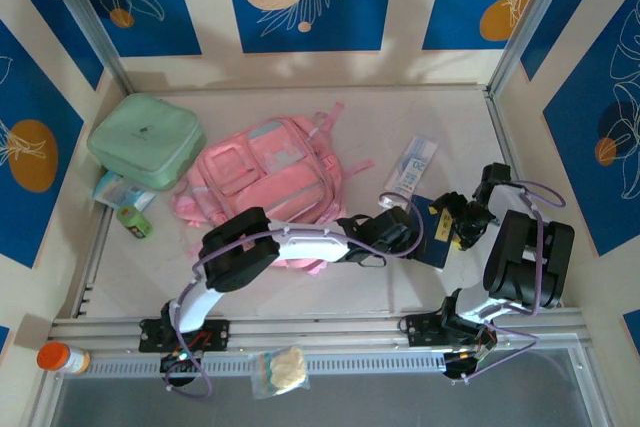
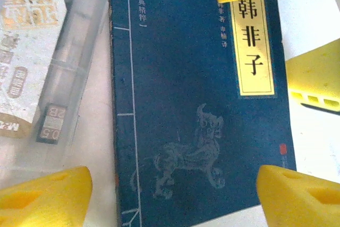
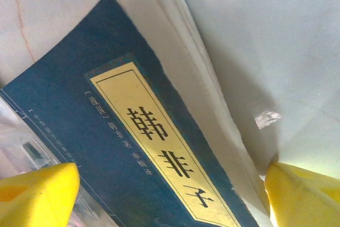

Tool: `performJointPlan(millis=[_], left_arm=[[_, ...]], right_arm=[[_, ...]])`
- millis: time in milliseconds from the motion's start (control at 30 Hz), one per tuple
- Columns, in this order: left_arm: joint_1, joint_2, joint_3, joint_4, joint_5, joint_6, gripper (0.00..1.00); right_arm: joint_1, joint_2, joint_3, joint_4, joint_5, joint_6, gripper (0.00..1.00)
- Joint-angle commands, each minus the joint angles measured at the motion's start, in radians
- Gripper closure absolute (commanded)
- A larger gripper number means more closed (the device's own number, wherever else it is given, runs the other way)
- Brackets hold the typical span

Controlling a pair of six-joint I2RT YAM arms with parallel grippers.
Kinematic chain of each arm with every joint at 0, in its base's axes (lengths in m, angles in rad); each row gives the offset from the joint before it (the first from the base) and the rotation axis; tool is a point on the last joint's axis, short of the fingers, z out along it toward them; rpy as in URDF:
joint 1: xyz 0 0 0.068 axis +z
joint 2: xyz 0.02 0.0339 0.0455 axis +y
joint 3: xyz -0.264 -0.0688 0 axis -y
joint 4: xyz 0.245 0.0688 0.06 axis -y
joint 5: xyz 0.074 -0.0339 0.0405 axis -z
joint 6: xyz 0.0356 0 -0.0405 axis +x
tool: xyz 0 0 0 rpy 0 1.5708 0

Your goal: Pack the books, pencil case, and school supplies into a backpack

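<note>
In the lower right of the overhead view, just right of the pink backpack point(image 1: 265, 182), the navy book point(image 1: 433, 245) lay flat on the table point(image 1: 380, 297). Its cover faced up with the pale title label showing, and the pencil case point(image 1: 412, 167) sat just beside its upper edge. I judged the book a light, thin paperback, bendy rather than stiff, with a smooth cover that might skid on the tabletop if I pushed it. Lying flat, it gave me little to pinch. I reckoned the firmest hold was across a long edge near the spine, since the loose page edge, slightly fanned in the right wrist view, would probably splay or crease. My left gripper point(image 2: 172, 198) hung over the book with its jaws spread wide. One yellow pad sat off the cover's left side and the other at the lower right corner, and it had hold of nothing. I could not tell whether either pad touched the cover. My right gripper point(image 3: 170, 200) was also wide open and empty, its pads flanking the label end of the book.
</note>
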Motion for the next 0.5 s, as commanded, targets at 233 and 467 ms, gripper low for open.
performJointPlan(millis=[233,467], left_arm=[[0.01,0.09,0.078,-0.166,-0.014,-0.022,0.28],[0.012,0.102,0.086,-0.194,-0.004,-0.002,0.37]], right_arm=[[-0.017,0.021,-0.045,-0.014,-0.083,-0.025,0.17],[-0.004,-0.007,-0.058,-0.022,-0.172,-0.051,0.26]])
